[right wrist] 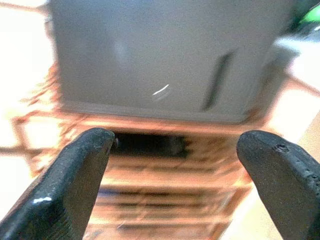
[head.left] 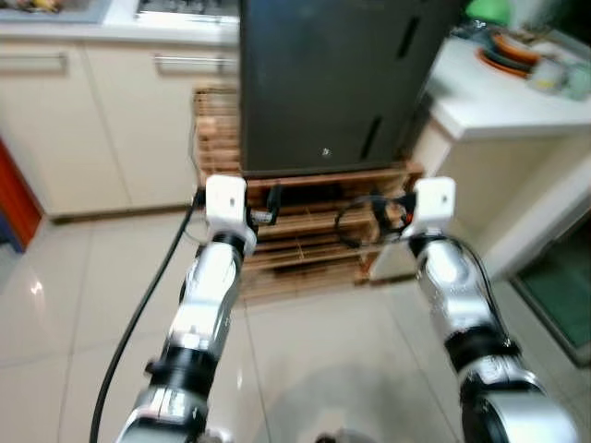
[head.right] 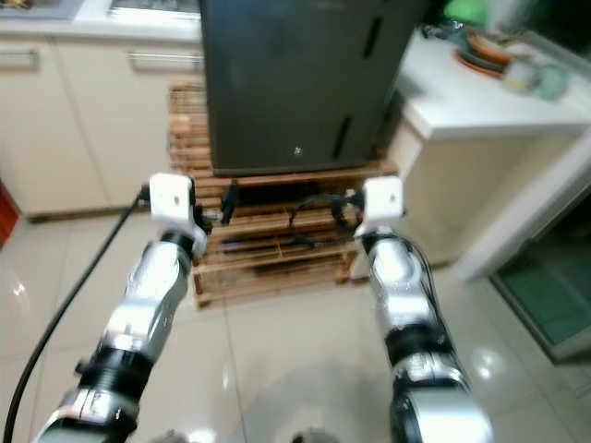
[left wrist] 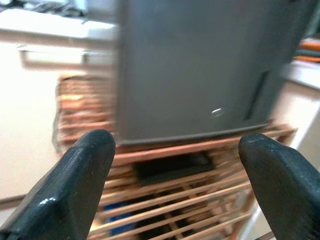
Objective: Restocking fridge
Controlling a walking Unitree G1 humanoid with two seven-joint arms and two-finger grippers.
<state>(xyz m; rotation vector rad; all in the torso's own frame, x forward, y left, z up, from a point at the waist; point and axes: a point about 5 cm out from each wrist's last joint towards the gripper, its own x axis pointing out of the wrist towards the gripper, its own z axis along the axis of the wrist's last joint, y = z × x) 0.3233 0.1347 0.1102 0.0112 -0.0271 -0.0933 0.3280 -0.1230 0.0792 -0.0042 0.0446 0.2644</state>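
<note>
1. Facing a small dark grey fridge (head.left: 337, 83) right now, door shut, sitting on top of a slatted wooden rack (head.left: 305, 231) on the tiled floor (head.left: 74, 305). So the thing I'm supposed to restock is dead ahead and a bit low.
2. Both my silver arms are stretched out in front of me toward the rack. Left tool (left wrist: 175, 165) has its two black fingers spread wide with nothing between them, just the fridge front and the wooden slats visible through the gap.
3. Right tool (right wrist: 172, 165) is the same deal: fingers wide apart, empty, pointing at the lower part of the fridge and the rack under it.
4. Neither tool is touching the fridge or the rack, both are short of them.
5. The fridge door has a little pale logo (head.left: 324, 151) near the bottom and dark vertical recessed handles (head.left: 372, 137) toward my right side.
6. Something dark sits on an upper shelf of the rack, just under the fridge (left wrist: 172, 167); too blurry to say what.
7. Behind and to my left there are cream cabinets (head.left: 102, 120) with bar handles.
8. On my right a white bench (head.left: 499, 101) carries stacked plates (head.left: 512, 51) and something green (head.left: 489, 11).
9. A black cable (head.left: 138, 314) runs along my left arm.
</note>
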